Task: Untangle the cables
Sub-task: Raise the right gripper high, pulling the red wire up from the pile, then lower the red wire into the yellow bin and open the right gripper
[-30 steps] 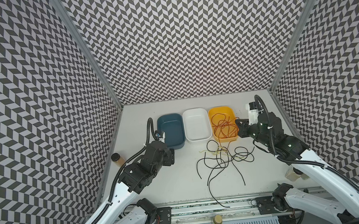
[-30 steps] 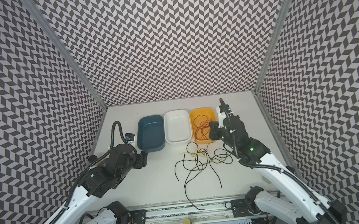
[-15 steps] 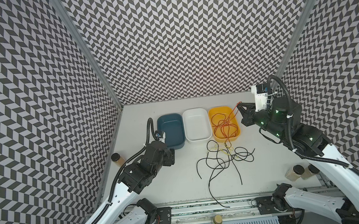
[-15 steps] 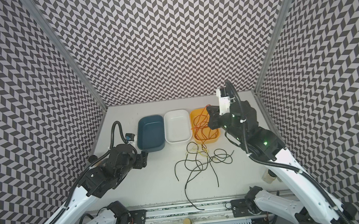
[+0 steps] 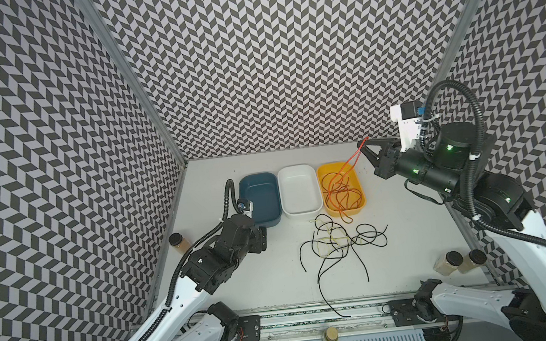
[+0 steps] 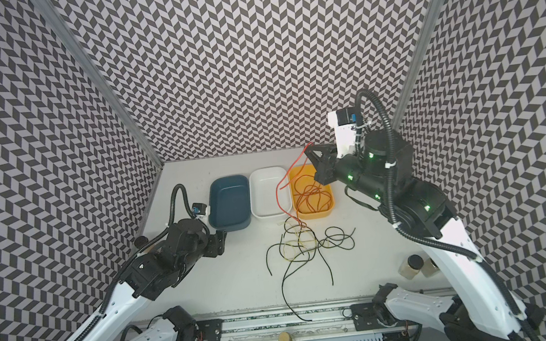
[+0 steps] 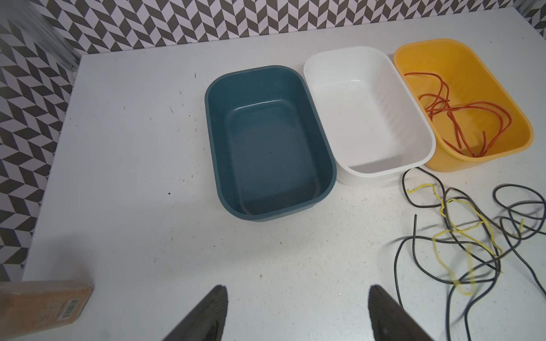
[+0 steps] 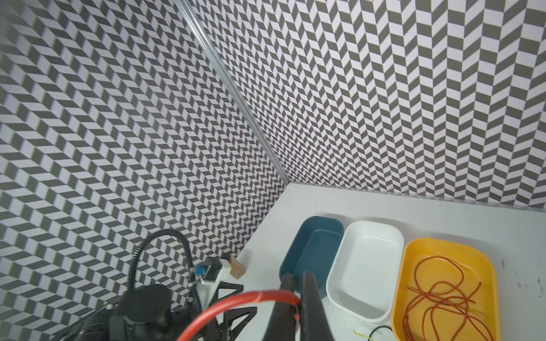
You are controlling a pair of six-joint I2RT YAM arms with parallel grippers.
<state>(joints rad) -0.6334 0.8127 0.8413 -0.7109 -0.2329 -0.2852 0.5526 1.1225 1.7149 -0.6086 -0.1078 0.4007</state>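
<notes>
Black and pale yellow cables (image 5: 336, 242) (image 6: 302, 244) lie tangled on the white table in front of the trays, and they show in the left wrist view as well (image 7: 461, 236). More orange-red cables (image 5: 341, 190) (image 7: 461, 110) are coiled in the yellow tray (image 5: 359, 184) (image 6: 329, 194). My right gripper (image 5: 365, 143) (image 6: 309, 146) (image 8: 298, 283) is raised behind that tray and shut on an orange-red cable (image 8: 261, 295), which hangs from it clear of the table. My left gripper (image 5: 262, 240) (image 6: 221, 240) (image 7: 297, 290) hovers open over bare table, left of the tangle.
A blue tray (image 5: 256, 177) and a white tray (image 5: 296, 168) stand empty left of the yellow one. One jar (image 5: 177, 242) stands by the left wall, two jars (image 5: 450, 261) at the front right, and another (image 5: 330, 334) on the front rail.
My right gripper has risen and drawn back toward the right wall, lifting the orange-red cable with it. The left arm has not moved.
</notes>
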